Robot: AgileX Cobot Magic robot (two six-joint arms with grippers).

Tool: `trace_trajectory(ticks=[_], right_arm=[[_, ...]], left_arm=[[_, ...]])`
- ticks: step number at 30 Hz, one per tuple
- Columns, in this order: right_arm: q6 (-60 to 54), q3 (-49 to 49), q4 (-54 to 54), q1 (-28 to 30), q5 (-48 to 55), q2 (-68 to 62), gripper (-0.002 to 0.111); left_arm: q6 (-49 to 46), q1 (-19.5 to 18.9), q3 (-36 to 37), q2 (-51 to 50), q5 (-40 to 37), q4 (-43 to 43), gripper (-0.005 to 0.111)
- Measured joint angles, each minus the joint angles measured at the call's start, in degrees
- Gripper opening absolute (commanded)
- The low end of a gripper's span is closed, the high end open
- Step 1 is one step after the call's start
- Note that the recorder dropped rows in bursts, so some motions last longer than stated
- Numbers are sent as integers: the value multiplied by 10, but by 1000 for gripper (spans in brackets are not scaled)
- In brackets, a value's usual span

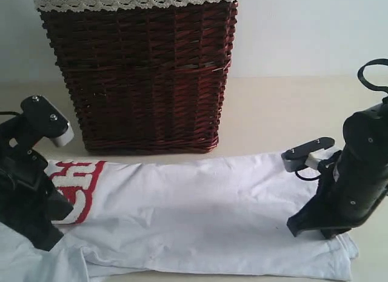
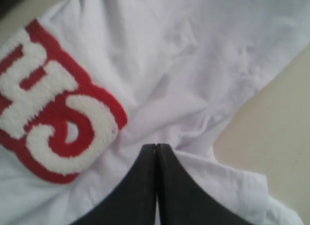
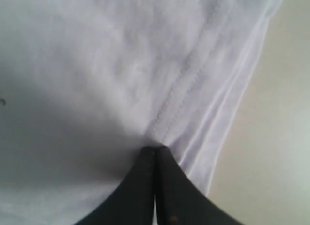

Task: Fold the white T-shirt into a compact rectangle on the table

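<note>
Mid-fold: the white T-shirt [image 1: 200,215] lies as a long band on the table [image 1: 273,112] from eight to four o'clock, left gripper [image 2: 156,150] and right gripper [image 3: 155,151] squeezed tight, apparently on nothing, the left above the cloth and the right low at its edge.

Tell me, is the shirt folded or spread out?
Partly folded: the shirt lies as a long band on the table, with stacked edges showing.

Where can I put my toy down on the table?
Bare table right of the wicker basket, behind the white T-shirt; a smaller patch left of the basket. The front is crowded: the shirt, left arm and right arm fill it.
</note>
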State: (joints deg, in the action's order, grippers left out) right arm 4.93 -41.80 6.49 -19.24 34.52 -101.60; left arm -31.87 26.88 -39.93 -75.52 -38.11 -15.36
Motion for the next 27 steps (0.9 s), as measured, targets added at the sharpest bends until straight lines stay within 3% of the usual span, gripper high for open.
trace_trajectory(ticks=[8,12,17,19,23,26,27], right_arm=[[66,20,68,-1,121,22,0],[131,25,143,-1,182,25,0],[142,7,147,-1,169,50,0],[138,2,140,-1,154,66,0],[74,-9,65,-1,107,107,0],[4,-14,-24,-1,46,139,0],[-11,-14,-48,-1,23,144,0]], left_arm=[[-2,0,34,-3,-49,10,1],[-5,0,36,-3,-49,10,11],[-11,11,60,-4,-38,9,31],[-17,20,66,-8,-21,9,33],[7,27,69,-25,55,13,26],[74,27,51,-31,129,15,0],[92,27,45,-31,156,15,0]])
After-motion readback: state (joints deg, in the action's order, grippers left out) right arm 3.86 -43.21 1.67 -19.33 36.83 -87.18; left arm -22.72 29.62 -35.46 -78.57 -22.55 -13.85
